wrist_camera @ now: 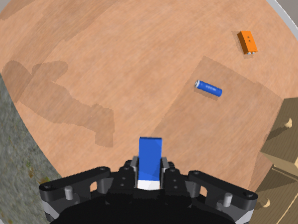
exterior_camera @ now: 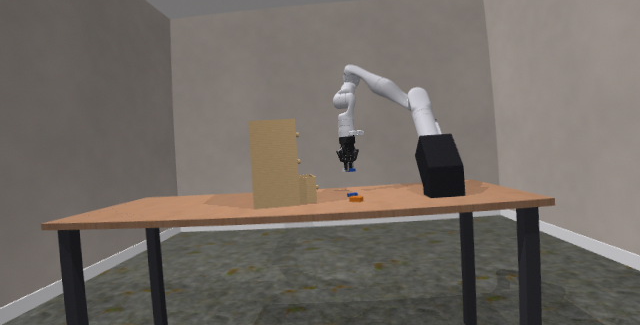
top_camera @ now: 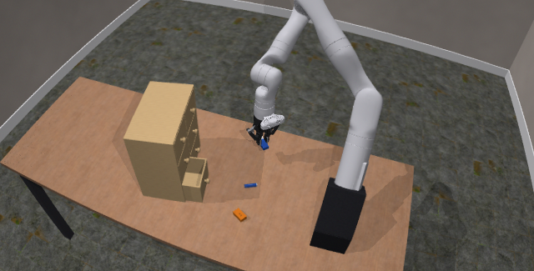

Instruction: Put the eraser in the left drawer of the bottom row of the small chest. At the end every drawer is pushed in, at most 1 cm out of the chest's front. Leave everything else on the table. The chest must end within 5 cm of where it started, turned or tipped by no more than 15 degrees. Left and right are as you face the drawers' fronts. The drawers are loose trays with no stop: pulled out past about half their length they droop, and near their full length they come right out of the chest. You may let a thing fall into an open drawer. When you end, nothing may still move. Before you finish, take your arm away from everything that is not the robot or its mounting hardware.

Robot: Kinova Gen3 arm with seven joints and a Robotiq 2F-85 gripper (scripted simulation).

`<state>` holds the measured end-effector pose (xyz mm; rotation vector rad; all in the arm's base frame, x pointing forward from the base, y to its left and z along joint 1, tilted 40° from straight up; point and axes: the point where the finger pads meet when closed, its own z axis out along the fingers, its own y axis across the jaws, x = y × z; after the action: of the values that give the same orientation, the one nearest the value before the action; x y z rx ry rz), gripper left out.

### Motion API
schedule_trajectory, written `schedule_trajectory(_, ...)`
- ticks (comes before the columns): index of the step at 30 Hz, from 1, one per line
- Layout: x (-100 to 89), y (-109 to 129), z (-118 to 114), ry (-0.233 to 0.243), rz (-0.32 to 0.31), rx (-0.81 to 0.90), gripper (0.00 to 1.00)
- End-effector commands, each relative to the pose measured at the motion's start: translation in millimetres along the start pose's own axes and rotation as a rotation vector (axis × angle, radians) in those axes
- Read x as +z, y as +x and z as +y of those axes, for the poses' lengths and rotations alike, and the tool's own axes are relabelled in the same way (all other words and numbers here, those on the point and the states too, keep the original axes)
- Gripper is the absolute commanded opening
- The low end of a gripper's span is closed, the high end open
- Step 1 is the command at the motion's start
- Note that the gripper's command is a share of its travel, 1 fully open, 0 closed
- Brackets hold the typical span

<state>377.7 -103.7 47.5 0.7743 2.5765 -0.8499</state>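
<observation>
My gripper is shut on the eraser, a blue block with a white end. It holds the eraser well above the table, to the right of the chest's front. The wrist view shows the eraser sticking out between the fingers. In the exterior view the gripper hangs above table height. The small wooden chest stands on the table. One bottom-row drawer, at the end nearest the top camera, is pulled partly out. The other drawers look pushed in.
A small blue stick lies on the table in front of the open drawer, and an orange block lies nearer the table's front edge. Both show in the wrist view. The arm's black base stands at the right.
</observation>
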Motion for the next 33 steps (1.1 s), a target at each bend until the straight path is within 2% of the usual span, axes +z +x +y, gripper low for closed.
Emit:
schedule_trajectory(1, -2.7, -1, 0, 0.000, -0.003, -0.012, 0.19)
schedule_trajectory(20, -3.1, -19, 9, -0.005, -0.010, -0.147, 0.19)
schedule_trajectory(33, -3.3, -52, 18, -0.005, -0.014, -0.431, 0.19)
